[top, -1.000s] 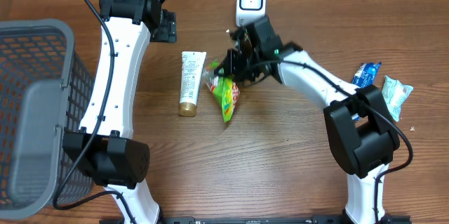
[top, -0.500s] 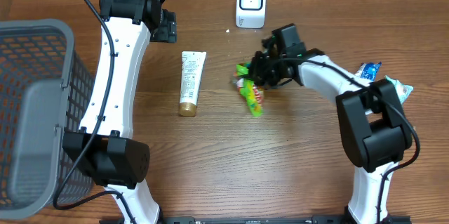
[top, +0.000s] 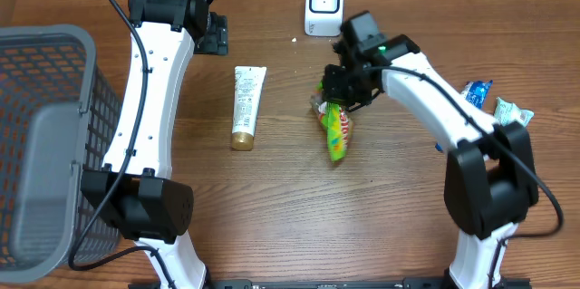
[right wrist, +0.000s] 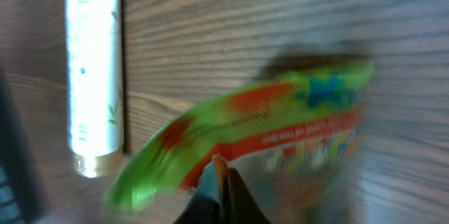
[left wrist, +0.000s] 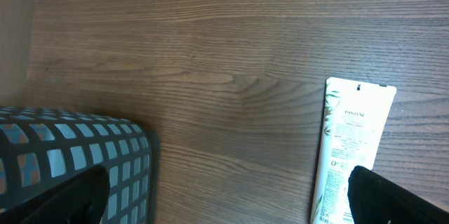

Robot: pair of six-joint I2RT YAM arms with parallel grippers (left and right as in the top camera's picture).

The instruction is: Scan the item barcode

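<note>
From above, the right hand (top: 334,99) is clamped shut on the upper end of a green snack packet (top: 337,135). The packet sits mid-table, just in front of the white scanner (top: 323,4) at the far edge. Its long axis runs away from the scanner towards the near edge, the free end leaning slightly right. The left hand (top: 213,33) hovers over the far left of the table (top: 272,216), holding nothing, with the white tube (top: 246,106) lying lengthwise near it. A grey basket (top: 45,72) stands at the left edge and two blue packets (top: 489,103) lie at the far right.

The left wrist view shows what the overhead cannot: that hand's dark fingers (left wrist: 393,199) are spread wide at the two bottom corners, with bare wood between them, a basket corner on one side and the tube's crimped end on the other.

The right wrist view is blurred, but it shows the fingers pinched together on the packet's edge. The packet stretches crosswise, with red and blue print on green and a shadow on the wood behind it. The tube lies off to its left.
</note>
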